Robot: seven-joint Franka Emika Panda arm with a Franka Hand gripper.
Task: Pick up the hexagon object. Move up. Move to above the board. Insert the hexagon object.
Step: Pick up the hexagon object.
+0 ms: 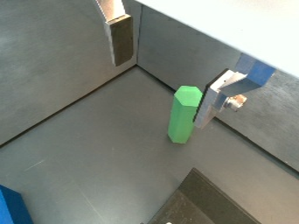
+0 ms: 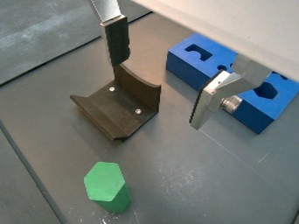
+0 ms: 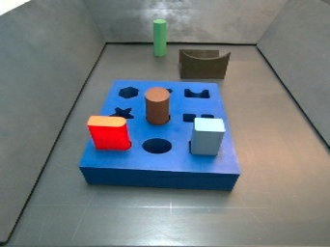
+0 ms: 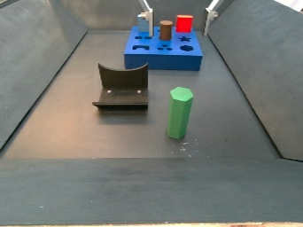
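Fingers [image 2: 114, 42] of the gripper [image 2: 163, 74] were spread wide with nothing between them, as both wrist views showed; the silver plates with dark pads hung in the air, apart from every piece. In a wrist view the gripper [image 1: 166, 74] had the hexagon object [image 1: 184, 114] below it, near one finger but untouched, while the other wrist picture showed the dark olive arch-shaped block [image 2: 118, 107] under the open jaws and the hexagon object [image 2: 107, 186] further off. The side views showed little or nothing of the gripper. Judged from this, no step of the task was done: the green peg stood upright on the grey floor [image 4: 71, 115], well apart from the board [image 3: 219, 169], and picking, lifting, carrying and inserting all remained. In a side view the hexagon object [image 4: 179, 113] stood just beside the arch-shaped block [image 4: 120, 87], on the side away from the board [image 4: 166, 58]. As for the board's holes, a brown cylinder [image 3: 157, 106] stood in one near the middle, a red block [image 3: 108, 133] sat at one front corner and a pale grey-blue block [image 3: 206, 135] at the other. The hexagon hole [image 3: 126, 94] at a rear corner was empty, as were the round hole [image 3: 156, 147] at the front and the star-shaped hole [image 3: 196, 93].
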